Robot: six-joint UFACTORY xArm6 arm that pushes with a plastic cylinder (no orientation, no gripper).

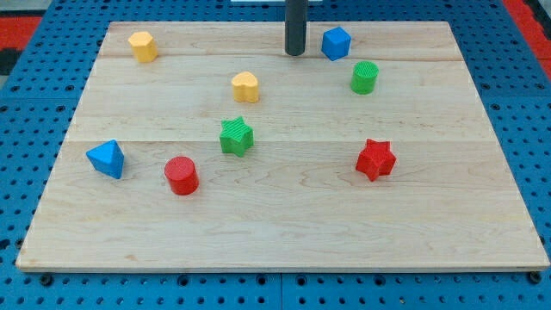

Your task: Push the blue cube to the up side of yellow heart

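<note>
Green cylinder (365, 77) just below blue cube (336, 43); nothing between cube and yellow heart (245, 86); my tip (295, 53) bare, holding nothing, just left of the cube, gap between

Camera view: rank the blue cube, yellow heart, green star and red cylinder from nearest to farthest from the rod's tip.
From my tip:
1. Blue cube, just to the view's right.
2. Yellow heart, below and left.
3. Green star, farther below.
4. Red cylinder, lower left, farthest.
</note>
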